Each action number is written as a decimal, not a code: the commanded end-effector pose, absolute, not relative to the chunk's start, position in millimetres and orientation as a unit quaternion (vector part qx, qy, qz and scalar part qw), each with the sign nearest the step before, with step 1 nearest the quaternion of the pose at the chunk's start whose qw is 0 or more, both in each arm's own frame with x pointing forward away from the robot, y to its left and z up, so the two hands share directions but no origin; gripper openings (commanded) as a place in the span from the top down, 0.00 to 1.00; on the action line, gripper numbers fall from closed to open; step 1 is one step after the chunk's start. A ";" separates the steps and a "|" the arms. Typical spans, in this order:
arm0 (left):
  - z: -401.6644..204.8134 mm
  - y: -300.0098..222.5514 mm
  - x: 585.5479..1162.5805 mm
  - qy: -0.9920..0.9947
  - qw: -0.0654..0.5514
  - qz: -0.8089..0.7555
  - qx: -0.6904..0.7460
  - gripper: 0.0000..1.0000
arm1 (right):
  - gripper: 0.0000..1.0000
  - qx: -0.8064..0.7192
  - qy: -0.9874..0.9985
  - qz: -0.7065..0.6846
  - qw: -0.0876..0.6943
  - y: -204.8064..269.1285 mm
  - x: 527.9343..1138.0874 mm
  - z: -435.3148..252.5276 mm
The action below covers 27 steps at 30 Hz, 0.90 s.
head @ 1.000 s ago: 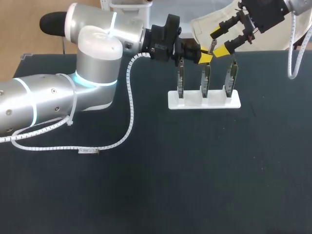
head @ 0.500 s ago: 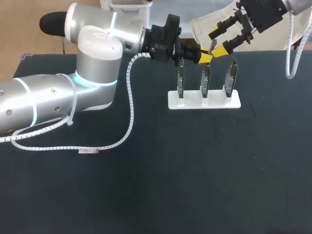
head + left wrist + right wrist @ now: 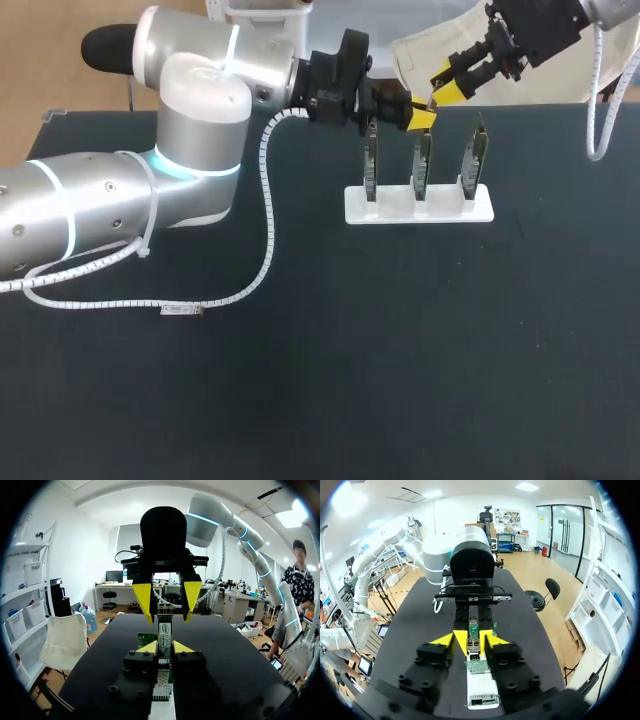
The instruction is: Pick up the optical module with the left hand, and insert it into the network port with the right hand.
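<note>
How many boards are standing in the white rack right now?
3, upright in a row in the white rack: left board, middle board, right board, as seen in the head view. None seems hidden.

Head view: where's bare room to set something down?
Free: table between white stand and front edge, and right of the stand. Crowded: the left, under left arm and cable; the far edge, where left gripper holds the optical module by right gripper.

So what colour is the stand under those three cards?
The stand is white; the head view shows it best.
</note>
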<state>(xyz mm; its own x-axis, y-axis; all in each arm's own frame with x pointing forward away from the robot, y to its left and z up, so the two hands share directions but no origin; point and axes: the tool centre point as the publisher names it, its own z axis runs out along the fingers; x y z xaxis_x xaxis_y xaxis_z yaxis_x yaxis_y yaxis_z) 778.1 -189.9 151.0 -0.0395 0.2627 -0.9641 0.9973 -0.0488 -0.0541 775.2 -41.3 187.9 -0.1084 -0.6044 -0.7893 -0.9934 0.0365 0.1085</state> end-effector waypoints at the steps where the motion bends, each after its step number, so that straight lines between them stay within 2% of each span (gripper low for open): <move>1: 151.1 -190.4 780.5 0.559 0.401 -0.456 0.565 1.00 | 1.00 -0.605 0.661 0.341 0.284 -41.4 774.3 186.8; 5: 151.1 -190.4 780.5 0.559 0.401 -0.456 0.565 1.00 | 1.00 -0.604 0.661 0.343 0.283 -41.4 774.0 186.3; 6: 151.1 -190.4 780.5 0.559 0.401 -0.456 0.565 0.88 | 1.00 -0.604 0.661 0.342 0.283 -41.5 773.9 186.2; 7: 151.1 -190.4 780.5 0.559 0.401 -0.456 0.565 0.68 | 1.00 -0.604 0.662 0.343 0.283 -41.6 773.9 186.1; 8: 151.1 -190.4 780.5 0.559 0.401 -0.456 0.565 0.65 | 1.00 -0.603 0.662 0.343 0.284 -41.7 773.9 186.1; 9: 151.1 -190.4 780.5 0.559 0.401 -0.456 0.565 0.57 | 1.00 -0.603 0.662 0.343 0.284 -41.8 773.8 186.1; 11: 151.1 -190.4 780.5 0.559 0.401 -0.456 0.565 0.00 | 1.00 -0.603 0.662 0.343 0.285 -42.0 773.7 186.0; 27: 151.1 -190.4 780.5 0.559 0.401 -0.456 0.565 0.00 | 1.00 -0.602 0.660 0.345 0.288 -43.3 774.3 186.3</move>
<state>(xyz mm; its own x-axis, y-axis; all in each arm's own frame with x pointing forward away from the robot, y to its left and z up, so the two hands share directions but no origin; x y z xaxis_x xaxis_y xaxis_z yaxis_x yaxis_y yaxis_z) 778.2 -189.8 151.2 -0.0393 0.2628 -0.9640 0.9973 -0.0494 -0.0542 774.7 -42.5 186.6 -0.1109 -0.5992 -0.7929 -0.9931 0.0372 0.1108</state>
